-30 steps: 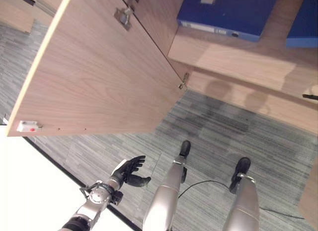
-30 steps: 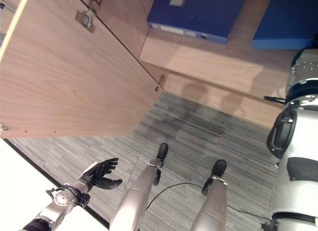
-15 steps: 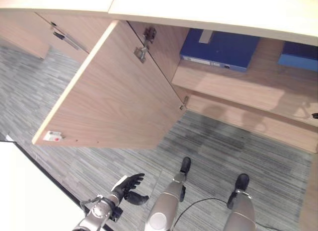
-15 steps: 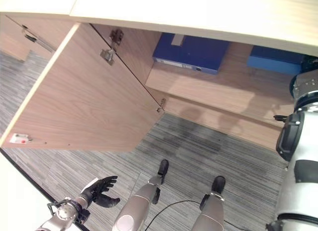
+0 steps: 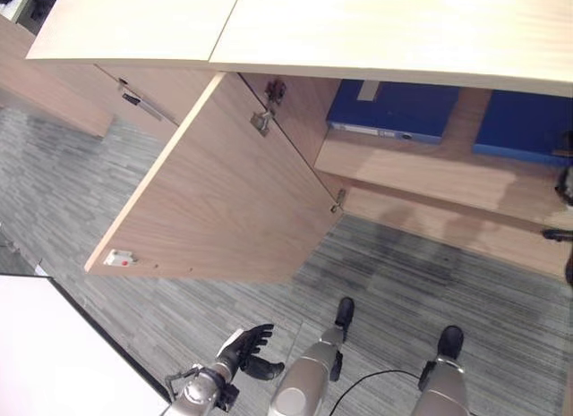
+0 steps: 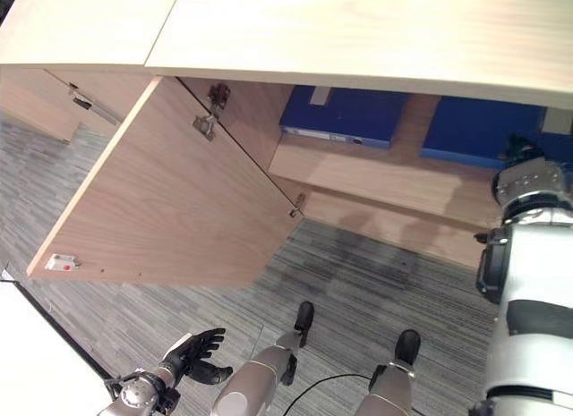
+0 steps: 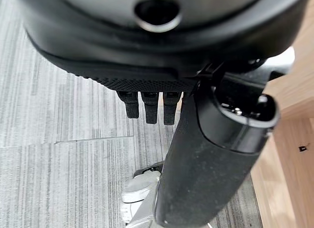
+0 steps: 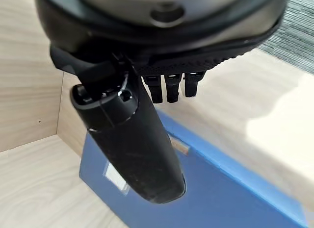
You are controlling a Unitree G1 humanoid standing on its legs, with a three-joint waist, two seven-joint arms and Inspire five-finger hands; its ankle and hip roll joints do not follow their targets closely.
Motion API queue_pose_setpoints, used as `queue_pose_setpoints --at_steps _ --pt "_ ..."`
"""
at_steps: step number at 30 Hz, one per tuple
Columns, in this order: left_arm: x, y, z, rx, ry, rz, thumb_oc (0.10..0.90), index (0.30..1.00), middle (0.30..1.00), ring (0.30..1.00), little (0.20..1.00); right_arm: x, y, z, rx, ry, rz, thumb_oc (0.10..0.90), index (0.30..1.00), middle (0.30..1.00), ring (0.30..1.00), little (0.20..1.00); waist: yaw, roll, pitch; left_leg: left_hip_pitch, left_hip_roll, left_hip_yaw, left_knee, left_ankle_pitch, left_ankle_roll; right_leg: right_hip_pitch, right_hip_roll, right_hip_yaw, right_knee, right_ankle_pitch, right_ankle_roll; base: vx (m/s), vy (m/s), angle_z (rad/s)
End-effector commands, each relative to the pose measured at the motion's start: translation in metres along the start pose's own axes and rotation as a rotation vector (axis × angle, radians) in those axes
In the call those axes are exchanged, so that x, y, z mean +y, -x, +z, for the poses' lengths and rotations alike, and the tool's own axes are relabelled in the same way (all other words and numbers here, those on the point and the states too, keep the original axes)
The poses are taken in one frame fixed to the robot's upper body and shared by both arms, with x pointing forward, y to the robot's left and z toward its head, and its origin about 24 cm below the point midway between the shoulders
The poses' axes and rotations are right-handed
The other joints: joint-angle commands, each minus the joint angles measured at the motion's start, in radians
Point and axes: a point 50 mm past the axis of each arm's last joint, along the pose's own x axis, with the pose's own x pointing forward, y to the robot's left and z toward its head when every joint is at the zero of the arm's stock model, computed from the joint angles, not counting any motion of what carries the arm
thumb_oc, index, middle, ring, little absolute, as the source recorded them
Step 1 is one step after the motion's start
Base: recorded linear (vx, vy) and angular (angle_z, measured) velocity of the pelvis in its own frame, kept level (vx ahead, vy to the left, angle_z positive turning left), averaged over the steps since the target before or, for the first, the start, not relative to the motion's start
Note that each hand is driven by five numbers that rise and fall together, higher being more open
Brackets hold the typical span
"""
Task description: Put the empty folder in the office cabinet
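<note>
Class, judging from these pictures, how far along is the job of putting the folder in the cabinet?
Done: the cabinet door hangs open, and two blue folders lie flat on the shelf. In hand: nothing; the right hand hangs open just above the right-side folder, and the left hand is open low over the carpet. Left: probably only drawing the right arm out, perhaps closing the door.

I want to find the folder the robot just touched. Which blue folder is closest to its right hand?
The blue folder on the right of the cabinet shelf, just under the right hand. The other blue folder lies further left, nearer the open cabinet door.
</note>
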Motion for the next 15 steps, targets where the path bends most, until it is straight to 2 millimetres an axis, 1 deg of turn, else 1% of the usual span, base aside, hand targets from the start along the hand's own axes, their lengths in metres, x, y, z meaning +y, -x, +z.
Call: queue_pose_setpoints --at_steps 1,2,3,4,7,8,9,10,11,12,14,15 --pt "0.019 0.0 -0.002 0.018 -0.022 0.07 0.8 0.9 0.9 0.9 0.9 0.007 0.003 0.03 -0.112 -0.046 0.055 0.8 0.9 0.9 0.9 0.9 0.021 0.008 -0.011 0.05 -0.02 0.003 -0.069 -0.087 0.0 0.052 0.066 0.021 0.026 -0.148 0.009 0.0 0.0 0.0" --pt "0.019 -0.001 0.0 0.012 -0.019 0.071 0.8 0.9 0.9 0.9 0.9 0.005 0.002 0.026 -0.105 -0.042 0.052 0.8 0.9 0.9 0.9 0.9 0.022 0.01 -0.009 0.048 -0.018 0.003 -0.069 -0.086 -0.001 0.05 0.067 0.02 0.024 -0.145 0.009 0.0 0.0 0.0" --pt "0.019 -0.001 0.0 0.009 -0.013 0.071 0.8 0.9 0.9 0.9 0.9 0.002 0.0 0.021 -0.096 -0.037 0.045 0.8 0.9 0.9 0.9 0.9 0.022 0.008 -0.008 0.053 -0.02 0.003 -0.071 -0.094 -0.001 0.053 0.064 0.02 0.03 -0.157 0.009 -0.03 -0.022 0.01" --pt "0.02 -0.002 0.004 -0.006 -0.009 0.073 0.8 0.9 0.9 0.9 0.9 -0.003 -0.004 0.012 -0.077 -0.031 0.035 0.8 0.9 0.9 0.9 0.9 0.022 0.012 -0.001 0.048 -0.019 0.004 -0.069 -0.087 0.0 0.049 0.065 0.019 0.028 -0.147 0.009 0.0 0.0 0.0" --pt "0.02 -0.002 0.005 -0.013 -0.008 0.073 0.8 0.9 0.9 0.9 0.9 -0.007 -0.007 0.006 -0.067 -0.027 0.031 0.8 0.9 0.9 0.9 0.9 0.023 0.011 0.001 0.051 -0.021 0.004 -0.069 -0.094 -0.001 0.05 0.063 0.019 0.034 -0.157 0.01 0.0 -0.004 -0.01" --pt "0.021 -0.002 0.007 -0.016 -0.009 0.073 0.8 0.9 0.9 0.9 0.9 -0.008 -0.007 0.004 -0.065 -0.021 0.033 0.8 0.9 0.9 0.9 0.9 0.024 0.014 0.003 0.044 -0.02 0.004 -0.067 -0.086 -0.001 0.047 0.064 0.019 0.03 -0.146 0.011 0.0 0.0 0.0" --pt "0.021 -0.002 0.007 -0.017 -0.007 0.074 0.8 0.9 0.9 0.9 0.9 -0.008 -0.007 0.003 -0.064 -0.016 0.037 0.8 0.9 0.9 0.9 0.9 0.024 0.014 0.004 0.047 -0.021 0.006 -0.068 -0.093 -0.001 0.048 0.063 0.019 0.034 -0.156 0.011 -0.05 0.001 -0.04" --pt "0.021 -0.002 0.008 -0.021 -0.005 0.075 0.8 0.9 0.9 0.9 0.9 -0.008 -0.008 0.001 -0.064 -0.01 0.044 0.8 0.9 0.9 0.9 0.9 0.026 0.017 0.007 0.041 -0.02 0.006 -0.065 -0.085 0.0 0.045 0.064 0.02 0.033 -0.146 0.011 0.0 -0.01 -0.04" --pt "0.022 -0.002 0.007 -0.019 -0.005 0.075 0.8 0.9 0.9 0.9 0.9 -0.007 -0.008 0.0 -0.065 -0.003 0.052 0.8 0.9 0.9 0.9 0.9 0.027 0.016 0.007 0.044 -0.02 0.006 -0.067 -0.092 0.0 0.046 0.061 0.02 0.035 -0.155 0.012 -0.05 0.001 -0.03" --pt "0.022 -0.002 0.008 -0.021 -0.004 0.075 0.8 0.9 0.9 0.9 0.9 -0.007 -0.007 0.0 -0.069 0.002 0.061 0.8 0.9 0.9 0.9 0.9 0.028 0.019 0.009 0.039 -0.019 0.006 -0.065 -0.085 0.001 0.042 0.063 0.02 0.033 -0.145 0.011 0.0 0.0 0.0" --pt "0.024 -0.002 0.008 -0.024 0.0 0.078 0.8 0.9 0.9 0.9 0.9 0.001 -0.004 -0.001 -0.088 0.03 0.11 0.8 0.9 0.9 0.9 0.9 0.028 0.019 0.012 0.039 -0.019 0.006 -0.064 -0.084 0.001 0.04 0.063 0.022 0.035 -0.144 0.011 -0.03 0.003 -0.01" --pt "0.025 -0.002 0.009 -0.03 0.006 0.08 0.8 0.9 0.9 0.9 0.9 0.009 -0.001 0.0 -0.123 0.049 0.165 0.8 0.9 0.9 0.9 0.9 0.026 0.017 0.013 0.043 -0.021 0.007 -0.066 -0.088 0.001 0.041 0.061 0.024 0.038 -0.152 0.012 0.0 0.0 0.0"
